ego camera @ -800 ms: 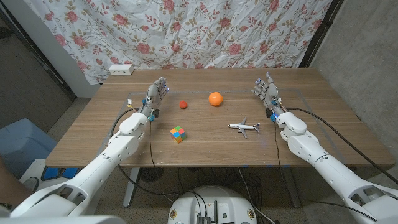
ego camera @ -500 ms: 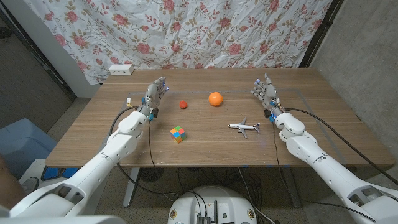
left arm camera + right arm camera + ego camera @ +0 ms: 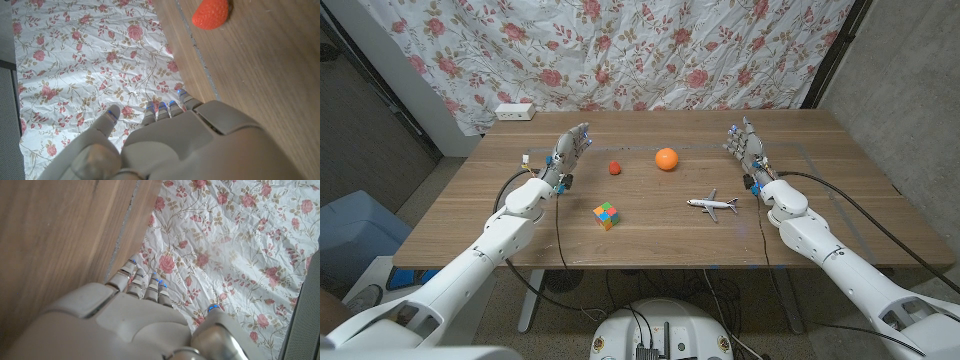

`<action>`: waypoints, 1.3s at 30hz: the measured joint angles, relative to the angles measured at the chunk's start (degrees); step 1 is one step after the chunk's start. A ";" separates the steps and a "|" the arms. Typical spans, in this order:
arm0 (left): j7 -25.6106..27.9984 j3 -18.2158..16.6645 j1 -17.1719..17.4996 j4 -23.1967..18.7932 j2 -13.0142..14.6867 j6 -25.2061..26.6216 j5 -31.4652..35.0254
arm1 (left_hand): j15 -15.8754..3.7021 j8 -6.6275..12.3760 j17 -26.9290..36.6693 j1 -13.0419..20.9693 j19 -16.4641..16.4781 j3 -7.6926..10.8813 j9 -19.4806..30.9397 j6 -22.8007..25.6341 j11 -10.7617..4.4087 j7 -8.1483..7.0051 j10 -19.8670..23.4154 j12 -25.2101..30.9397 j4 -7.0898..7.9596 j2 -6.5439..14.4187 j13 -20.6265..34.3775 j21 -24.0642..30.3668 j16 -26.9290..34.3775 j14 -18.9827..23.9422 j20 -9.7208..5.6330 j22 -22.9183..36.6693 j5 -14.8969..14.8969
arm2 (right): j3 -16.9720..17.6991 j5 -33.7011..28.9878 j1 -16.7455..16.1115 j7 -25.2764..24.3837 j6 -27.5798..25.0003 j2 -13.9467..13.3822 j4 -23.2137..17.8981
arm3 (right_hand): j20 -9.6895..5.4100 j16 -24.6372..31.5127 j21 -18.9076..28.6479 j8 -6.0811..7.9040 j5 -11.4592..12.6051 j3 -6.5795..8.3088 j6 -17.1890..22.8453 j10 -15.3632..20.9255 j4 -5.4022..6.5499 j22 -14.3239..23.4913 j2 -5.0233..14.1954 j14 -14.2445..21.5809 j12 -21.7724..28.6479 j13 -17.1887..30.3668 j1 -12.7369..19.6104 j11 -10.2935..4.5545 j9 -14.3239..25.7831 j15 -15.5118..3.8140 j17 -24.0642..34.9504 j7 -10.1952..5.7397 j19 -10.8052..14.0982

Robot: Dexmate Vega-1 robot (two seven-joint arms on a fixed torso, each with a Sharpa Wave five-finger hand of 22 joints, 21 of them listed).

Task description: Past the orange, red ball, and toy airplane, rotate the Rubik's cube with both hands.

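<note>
Rubik's cube (image 3: 606, 214) is seen near the front-centre of the wooden table (image 3: 470, 215), untouched, well apart from both hands. Fingers of the left hand (image 3: 568, 150) are extended and slightly spread, nothing held; fingers of the right hand (image 3: 744, 146) likewise extended, nothing held. Both hands are raised toward the far side of the table. The red ball (image 3: 614, 167) lies just beyond the cube, toward the left hand; the orange (image 3: 666, 159) is beside it. The toy airplane (image 3: 712, 205) lies near the right wrist. A floral cloth (image 3: 650, 50) hangs behind.
</note>
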 measured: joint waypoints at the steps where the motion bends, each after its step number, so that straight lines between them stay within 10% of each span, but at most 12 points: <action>1: 0.10 -0.08 0.36 -0.71 0.47 0.07 0.09 | -0.06 0.00 0.00 0.06 0.00 0.00 0.00 0.22 -0.10 -0.22 0.10 0.00 0.00 0.06 0.00 0.00 0.00 0.06 0.00 0.00 0.00 | 0.00 -0.03 -0.06 -0.03 0.00 -0.04 -0.09 | 0.00 0.00 0.00 0.00 0.16 0.10 0.00 0.00 -0.10 0.00 0.01 0.00 0.00 0.00 0.01 0.00 0.00 0.00 0.00 0.00 0.00; 20: 0.84 -2.09 5.81 -10.25 7.57 2.17 2.11 | -0.70 0.00 0.01 1.05 1.41 0.13 -0.01 4.02 -1.85 -0.48 3.29 0.49 -3.22 0.59 -0.16 -0.01 0.01 1.95 -0.78 -0.01 -0.21 | 0.74 -0.50 -2.67 -1.89 0.60 -0.98 -2.57 | -0.31 0.00 0.22 0.00 0.45 0.48 0.31 -0.01 -0.49 -0.01 0.53 0.00 0.00 -0.01 0.53 0.00 -0.01 0.00 -0.27 0.31 0.32; 39: -1.61 -4.13 9.37 -16.23 15.15 2.44 5.64 | -0.64 0.44 0.02 5.11 4.21 0.93 -0.01 9.22 -4.40 -2.05 7.88 0.49 -10.89 1.64 -0.15 -0.25 0.00 5.20 -1.53 -0.15 -1.12 | 1.55 -1.90 -5.24 -5.38 -0.41 -2.27 -6.34 | -0.30 0.00 0.22 0.00 0.45 0.71 0.30 -0.01 -0.73 -0.01 0.53 -0.01 0.00 -0.02 0.53 0.00 -0.01 0.00 -0.26 0.31 0.32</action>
